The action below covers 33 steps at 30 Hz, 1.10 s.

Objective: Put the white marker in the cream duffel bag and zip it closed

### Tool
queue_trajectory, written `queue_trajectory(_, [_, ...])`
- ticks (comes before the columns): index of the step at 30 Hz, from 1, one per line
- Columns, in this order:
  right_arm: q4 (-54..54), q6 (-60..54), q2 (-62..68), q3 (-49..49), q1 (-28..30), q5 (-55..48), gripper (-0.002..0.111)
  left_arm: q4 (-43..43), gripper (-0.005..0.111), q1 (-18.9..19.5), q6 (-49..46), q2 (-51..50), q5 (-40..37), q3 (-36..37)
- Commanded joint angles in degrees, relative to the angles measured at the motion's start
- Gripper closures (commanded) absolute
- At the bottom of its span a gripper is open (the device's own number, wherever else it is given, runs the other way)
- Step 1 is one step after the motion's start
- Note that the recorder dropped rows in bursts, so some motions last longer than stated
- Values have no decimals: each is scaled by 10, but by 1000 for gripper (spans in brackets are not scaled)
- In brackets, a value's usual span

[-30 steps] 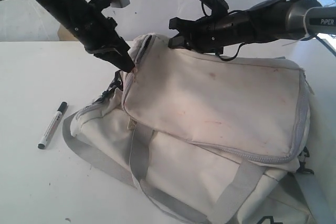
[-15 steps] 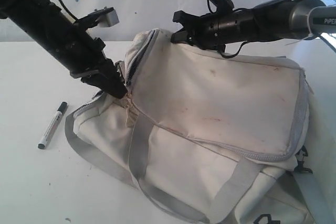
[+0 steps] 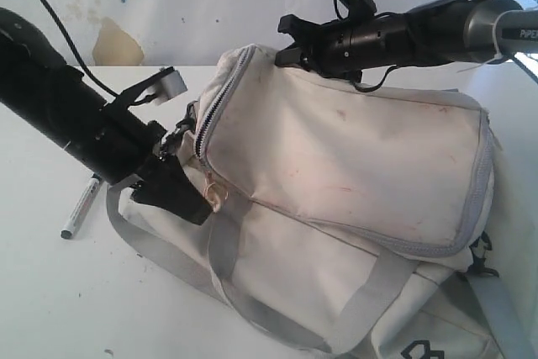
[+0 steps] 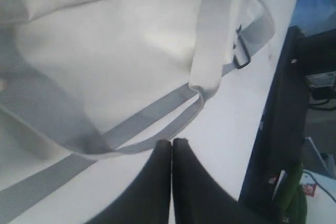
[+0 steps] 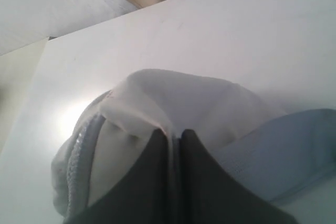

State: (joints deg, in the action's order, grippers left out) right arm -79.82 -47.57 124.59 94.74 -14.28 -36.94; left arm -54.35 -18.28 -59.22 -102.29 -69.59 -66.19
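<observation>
The cream duffel bag (image 3: 353, 157) lies across the table, its grey zipper (image 3: 210, 115) gaping along the left end. My right gripper (image 3: 282, 50) is shut on a fold of bag fabric (image 5: 173, 98) at the top back corner and holds it raised; in the right wrist view its tips (image 5: 172, 134) pinch the cloth. My left gripper (image 3: 200, 212) is shut low at the bag's left end, beside a small zip-pull loop (image 3: 215, 196). In its wrist view (image 4: 171, 141) nothing shows between the tips, with a grey handle (image 4: 157, 124) just beyond. The white marker (image 3: 77, 212) lies on the table, its cap end hidden behind the left arm.
The white table (image 3: 50, 308) extends left and in front of the bag. A grey handle (image 3: 223, 250) and a strap with a black clip (image 3: 481, 265) hang off the bag's front and right. A dark frame (image 4: 278, 103) stands beyond the table edge.
My left arm has swung down along the bag's end, and the zipper there has opened further. The arm now covers part of the marker. The right gripper has held its grip.
</observation>
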Motion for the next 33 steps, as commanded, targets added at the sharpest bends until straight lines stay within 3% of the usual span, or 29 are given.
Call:
queue_trajectory(1, [-15, -2, 1, 1, 6, 6, 108, -60, 107, -1, -38, 10, -2, 14])
queue_trajectory(5, [-14, -12, 1, 1, 6, -9, 107, -56, 107, -1, -20, 10, 39, 14])
queue_trajectory(9, [-11, -41, -4, 1, 6, -36, 94, -52, 97, -1, -19, 15, 68, 14])
queue_trajectory(15, [25, -42, -30, 1, 6, -56, 63, -48, 54, -1, 38, 19, 134, 14])
queue_trajectory(20, [115, -15, -62, 1, 6, -56, 61, 0, 30, -1, 89, 31, 208, 14])
queue_trajectory(27, [267, 119, -105, 0, 6, -97, 61, 148, 33, -1, 347, 47, 246, -5])
queue_trajectory(33, [357, 164, -129, 0, 6, -198, 63, 178, 34, -1, 369, 45, 277, -25])
